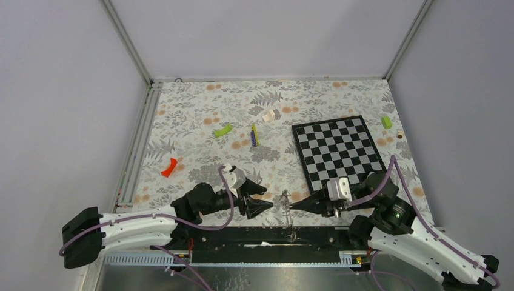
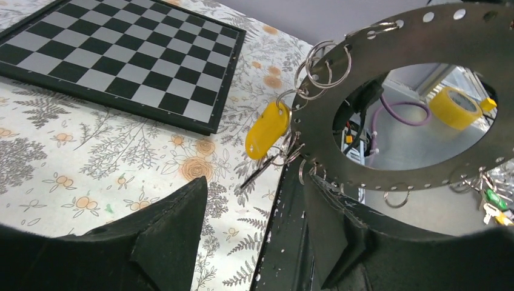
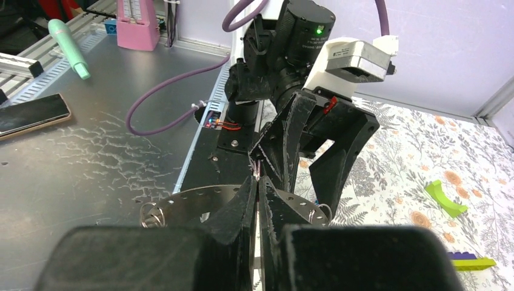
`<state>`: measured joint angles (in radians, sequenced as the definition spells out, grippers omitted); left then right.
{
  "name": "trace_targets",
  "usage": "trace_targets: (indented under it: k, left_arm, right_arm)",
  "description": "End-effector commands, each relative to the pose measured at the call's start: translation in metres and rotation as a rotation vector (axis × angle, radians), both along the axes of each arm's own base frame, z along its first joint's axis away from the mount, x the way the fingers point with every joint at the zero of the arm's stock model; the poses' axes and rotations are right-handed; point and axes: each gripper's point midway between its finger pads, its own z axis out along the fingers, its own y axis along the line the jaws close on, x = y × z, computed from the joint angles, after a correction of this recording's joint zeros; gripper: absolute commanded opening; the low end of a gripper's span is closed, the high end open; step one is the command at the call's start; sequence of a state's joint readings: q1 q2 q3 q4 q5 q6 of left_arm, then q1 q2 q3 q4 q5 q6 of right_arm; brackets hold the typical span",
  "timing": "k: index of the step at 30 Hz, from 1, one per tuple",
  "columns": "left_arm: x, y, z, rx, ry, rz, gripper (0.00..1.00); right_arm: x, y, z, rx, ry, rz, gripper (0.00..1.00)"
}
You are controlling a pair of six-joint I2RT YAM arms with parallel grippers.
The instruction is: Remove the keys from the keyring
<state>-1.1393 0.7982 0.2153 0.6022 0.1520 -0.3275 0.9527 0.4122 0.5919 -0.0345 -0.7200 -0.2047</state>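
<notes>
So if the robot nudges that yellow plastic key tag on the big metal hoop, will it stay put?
Probably not: the yellow plastic key tag dangles from small wire rings on the flat holed metal hoop, so it would likely swing. It looks light and smooth, perhaps slippery.

Robot lab cell: plain grey walls, aluminium frame, metal workbench

Both arms lie low and bend inward, so their tips face each other. The left end effector points right with its fingers spread apart. The right end effector points left, its fingers pinched together on the keyring.
</notes>
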Motion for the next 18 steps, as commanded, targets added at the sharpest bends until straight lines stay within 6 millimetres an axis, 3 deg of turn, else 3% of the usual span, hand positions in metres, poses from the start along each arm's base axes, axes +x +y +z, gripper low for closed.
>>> trace_targets:
  k: [1, 5, 18]
  left_arm:
    - [-0.013, -0.009, 0.023, -0.07, -0.128, -0.082, 0.64]
    - [-0.01, -0.013, 0.018, -0.024, -0.203, -0.07, 0.67]
    - [-0.021, -0.021, 0.038, -0.065, -0.316, -0.088, 0.75]
  right_arm:
    - [-0.014, -0.005, 0.037, 0.102, -0.05, 0.063, 0.0]
    - [-0.019, -0.005, 0.04, 0.102, -0.039, 0.092, 0.0]
    - [-0.016, -0.002, 0.038, 0.113, -0.026, 0.082, 0.0]
